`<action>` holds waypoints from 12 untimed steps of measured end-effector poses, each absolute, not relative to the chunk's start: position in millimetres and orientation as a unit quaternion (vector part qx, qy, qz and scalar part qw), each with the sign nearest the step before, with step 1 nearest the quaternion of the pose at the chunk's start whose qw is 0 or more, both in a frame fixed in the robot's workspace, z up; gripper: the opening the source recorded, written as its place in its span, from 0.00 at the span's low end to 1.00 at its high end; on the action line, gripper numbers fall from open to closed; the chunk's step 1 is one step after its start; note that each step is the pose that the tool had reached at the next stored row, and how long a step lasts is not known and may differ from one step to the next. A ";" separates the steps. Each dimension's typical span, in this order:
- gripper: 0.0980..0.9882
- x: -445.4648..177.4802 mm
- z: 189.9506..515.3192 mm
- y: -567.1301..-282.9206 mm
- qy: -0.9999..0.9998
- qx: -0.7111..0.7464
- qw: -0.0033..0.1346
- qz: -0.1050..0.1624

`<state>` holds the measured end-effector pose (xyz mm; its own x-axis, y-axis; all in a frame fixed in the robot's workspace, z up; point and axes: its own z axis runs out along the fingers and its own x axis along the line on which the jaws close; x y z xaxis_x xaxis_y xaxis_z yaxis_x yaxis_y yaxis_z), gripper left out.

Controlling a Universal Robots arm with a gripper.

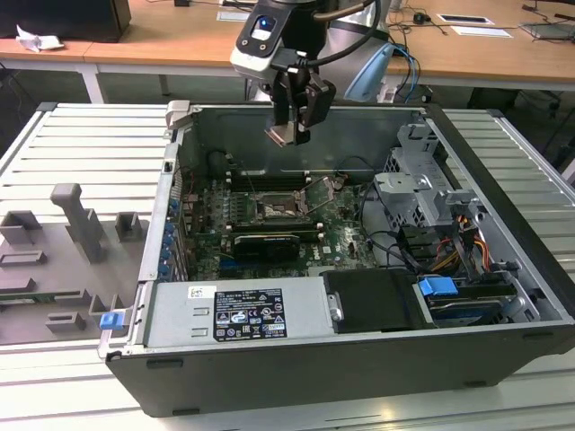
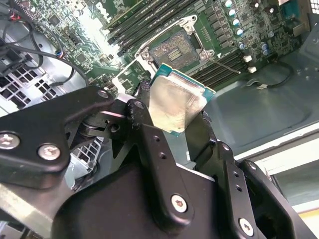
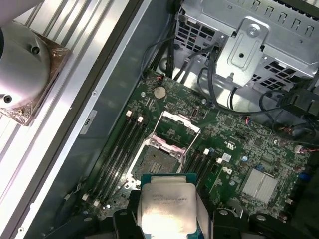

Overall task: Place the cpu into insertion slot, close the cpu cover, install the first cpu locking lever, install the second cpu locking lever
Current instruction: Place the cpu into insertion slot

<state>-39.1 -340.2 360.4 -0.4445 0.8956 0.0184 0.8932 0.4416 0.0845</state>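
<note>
My gripper (image 1: 289, 133) hangs above the open computer case, shut on the cpu (image 1: 279, 135) by its edges. The cpu's silvery top plate and green edge show between the black fingers in both wrist views (image 2: 174, 102) (image 3: 167, 206). Well below it on the motherboard lies the insertion slot (image 1: 272, 211) (image 2: 175, 50) (image 3: 160, 162), its dark pin field bare. The cpu cover (image 3: 175, 128) is a silvery frame swung open beside the slot. The chip is clear of the board and touches only the fingers.
Memory slots (image 3: 119, 149) flank the socket. A black graphics card (image 1: 265, 244) lies in front of it, then the power supply (image 1: 238, 314). A drive cage (image 1: 422, 189) with cables (image 1: 467, 247) fills the exterior view's right. Grey fixtures (image 1: 81, 224) stand outside the case at that view's left.
</note>
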 end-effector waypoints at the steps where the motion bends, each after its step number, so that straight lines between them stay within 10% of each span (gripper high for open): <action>1: 0.48 -39.1 360.3 -340.2 0.847 0.529 0.015 0.041; 12: 0.48 -39.1 359.2 -340.2 0.816 0.577 0.017 0.040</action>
